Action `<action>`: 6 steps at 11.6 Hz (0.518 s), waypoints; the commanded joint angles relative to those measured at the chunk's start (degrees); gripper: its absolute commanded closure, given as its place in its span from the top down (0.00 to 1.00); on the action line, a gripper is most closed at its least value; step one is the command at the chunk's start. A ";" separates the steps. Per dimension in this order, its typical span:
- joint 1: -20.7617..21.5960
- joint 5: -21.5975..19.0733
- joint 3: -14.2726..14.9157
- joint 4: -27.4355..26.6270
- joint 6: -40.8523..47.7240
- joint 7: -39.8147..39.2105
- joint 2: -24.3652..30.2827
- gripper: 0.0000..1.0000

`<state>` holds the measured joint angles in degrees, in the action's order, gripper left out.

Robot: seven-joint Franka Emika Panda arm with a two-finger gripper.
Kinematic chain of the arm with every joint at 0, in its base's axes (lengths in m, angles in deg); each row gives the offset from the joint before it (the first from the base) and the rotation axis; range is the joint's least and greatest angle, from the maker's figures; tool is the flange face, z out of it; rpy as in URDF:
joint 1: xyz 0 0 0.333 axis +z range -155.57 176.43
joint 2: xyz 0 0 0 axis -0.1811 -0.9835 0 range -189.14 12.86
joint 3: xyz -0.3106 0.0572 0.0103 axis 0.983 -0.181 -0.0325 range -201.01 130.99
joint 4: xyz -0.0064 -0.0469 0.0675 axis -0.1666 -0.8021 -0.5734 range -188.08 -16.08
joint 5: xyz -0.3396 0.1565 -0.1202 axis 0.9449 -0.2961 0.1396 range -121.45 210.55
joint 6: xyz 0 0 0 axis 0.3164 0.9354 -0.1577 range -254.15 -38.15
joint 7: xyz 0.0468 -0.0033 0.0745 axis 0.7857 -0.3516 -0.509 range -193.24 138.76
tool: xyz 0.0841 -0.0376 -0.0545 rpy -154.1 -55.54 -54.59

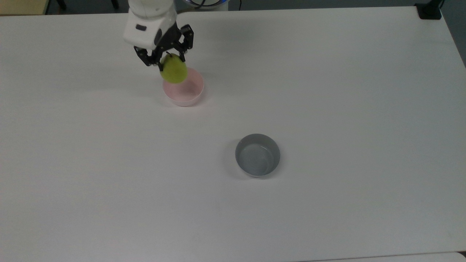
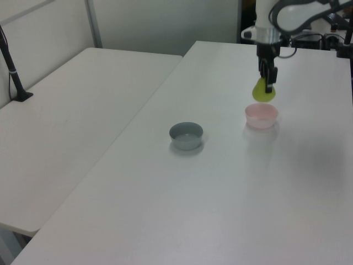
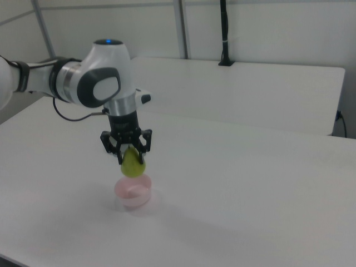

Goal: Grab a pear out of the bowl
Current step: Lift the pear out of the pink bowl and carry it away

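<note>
A yellow-green pear [image 1: 174,71] [image 2: 263,93] [image 3: 132,165] hangs in the air above the pale pink bowl [image 1: 184,93] [image 2: 261,116] [image 3: 133,192], clear of its rim. My gripper [image 1: 168,60] [image 2: 268,81] [image 3: 128,152] is shut on the pear's narrow upper end, fingers pointing down. The bowl stands on the white table with nothing inside it.
A grey bowl [image 1: 257,155] [image 2: 186,135] sits on the white table [image 1: 327,109] toward the top view's lower right of the pink bowl. A second white table [image 2: 66,127] adjoins, with a black post [image 2: 12,69] on it.
</note>
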<state>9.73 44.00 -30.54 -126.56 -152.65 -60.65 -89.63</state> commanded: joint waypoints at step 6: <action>-7.62 0.37 0.81 13.14 10.84 4.35 4.20 0.00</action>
<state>6.17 44.00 -30.21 -114.88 -145.04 -53.86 -87.93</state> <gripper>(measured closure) 0.383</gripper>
